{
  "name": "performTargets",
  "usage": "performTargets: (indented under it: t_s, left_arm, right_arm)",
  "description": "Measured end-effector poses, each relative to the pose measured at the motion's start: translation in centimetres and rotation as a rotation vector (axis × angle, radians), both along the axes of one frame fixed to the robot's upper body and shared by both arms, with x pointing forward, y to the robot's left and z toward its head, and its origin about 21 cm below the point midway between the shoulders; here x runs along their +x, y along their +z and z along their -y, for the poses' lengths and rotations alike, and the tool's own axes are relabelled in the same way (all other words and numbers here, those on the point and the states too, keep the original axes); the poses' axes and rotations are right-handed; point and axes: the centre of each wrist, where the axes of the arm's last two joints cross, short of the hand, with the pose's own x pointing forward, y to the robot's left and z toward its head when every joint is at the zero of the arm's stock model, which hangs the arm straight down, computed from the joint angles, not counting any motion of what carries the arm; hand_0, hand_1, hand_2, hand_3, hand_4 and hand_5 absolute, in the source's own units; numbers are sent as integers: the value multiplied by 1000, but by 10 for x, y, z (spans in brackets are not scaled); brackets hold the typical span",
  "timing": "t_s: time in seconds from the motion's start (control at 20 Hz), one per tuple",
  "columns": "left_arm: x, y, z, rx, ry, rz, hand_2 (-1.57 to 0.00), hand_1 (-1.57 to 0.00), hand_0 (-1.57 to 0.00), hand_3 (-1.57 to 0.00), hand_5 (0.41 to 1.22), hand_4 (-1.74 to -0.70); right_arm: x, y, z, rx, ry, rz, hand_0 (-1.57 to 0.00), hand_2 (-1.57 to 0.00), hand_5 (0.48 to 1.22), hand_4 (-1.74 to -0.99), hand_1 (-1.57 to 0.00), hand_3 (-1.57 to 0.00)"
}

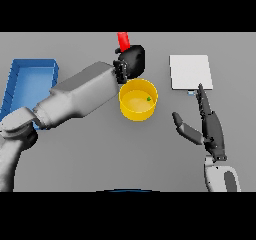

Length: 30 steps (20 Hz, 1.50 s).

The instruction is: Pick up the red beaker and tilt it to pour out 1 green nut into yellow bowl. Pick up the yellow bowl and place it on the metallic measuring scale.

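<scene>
Head view: left hand (pixel 131 60) sits just behind the yellow bowl (pixel 138 100), fingers wrapped around the red beaker (pixel 123 40). Only the beaker's base end shows, sticking out beyond the hand, away from the bowl, tipped over to pour. Left forearm runs diagonally from the lower left up to the hand, its wrist right at the bowl's back-left rim.

Bowl is on the grey table (pixel 100 154), centre of frame, upright. One green nut (pixel 148 99) lies inside it, near the right wall.

Metallic measuring scale (pixel 190 72) is a pale square plate to the right of the bowl, apart from it.

Right hand (pixel 207 126) is below the scale, fingers straight and pointing up toward its near edge, thumb spread out to the left, holding nothing.

Blue tray (pixel 15 79) at the far left edge, partly hidden by the left arm.
</scene>
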Motion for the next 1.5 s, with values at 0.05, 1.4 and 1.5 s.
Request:
performTargets:
  t_s: [0.05, 1.4, 1.5]
  left_arm:
    - [1, 6, 6, 19, -28, 20, -1571, -1571, -1571, -1570, 1221, -1733]
    - [70, 105, -298, -1736, 1188, 53, -1571, -1571, -1571, -1567, 1221, -1741]
    - [64, 83, -314, -1826, 1294, 66, -1571, -1571, -1571, -1568, 1221, -1741]
  right_arm:
    - [-2, -1, -1, -4, 2, 7, 1, 1, 575, -1133, 1, 1]
    - [11, 2, 1, -37, 88, 17, 1, 1, 648, -1138, 1, 1]
    - [14, 4, 2, -33, 87, 5, 1, 1, 659, -1129, 1, 1]
